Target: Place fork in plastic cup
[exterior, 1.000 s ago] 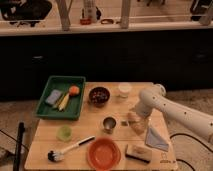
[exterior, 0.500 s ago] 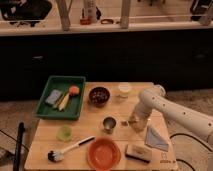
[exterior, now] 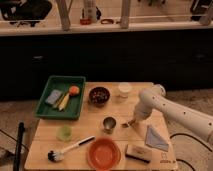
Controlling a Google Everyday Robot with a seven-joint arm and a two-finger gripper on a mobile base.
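The translucent light-green plastic cup (exterior: 64, 132) stands at the front left of the wooden table (exterior: 103, 136). My gripper (exterior: 131, 121) is low over the table, just right of the steel cup (exterior: 109, 123), on the white arm (exterior: 170, 109) that reaches in from the right. A small pale thing (exterior: 126, 124) at the gripper's tip looks like the fork; I cannot tell whether it is held or lying on the table. The gripper is well to the right of the plastic cup.
A green tray (exterior: 61, 96) with food items sits at the back left. A dark bowl (exterior: 99, 95) and a white cup (exterior: 124, 90) stand at the back. A white-handled brush (exterior: 70, 148), an orange plate (exterior: 103, 153), a sponge (exterior: 138, 153) and a blue cloth (exterior: 156, 138) lie along the front.
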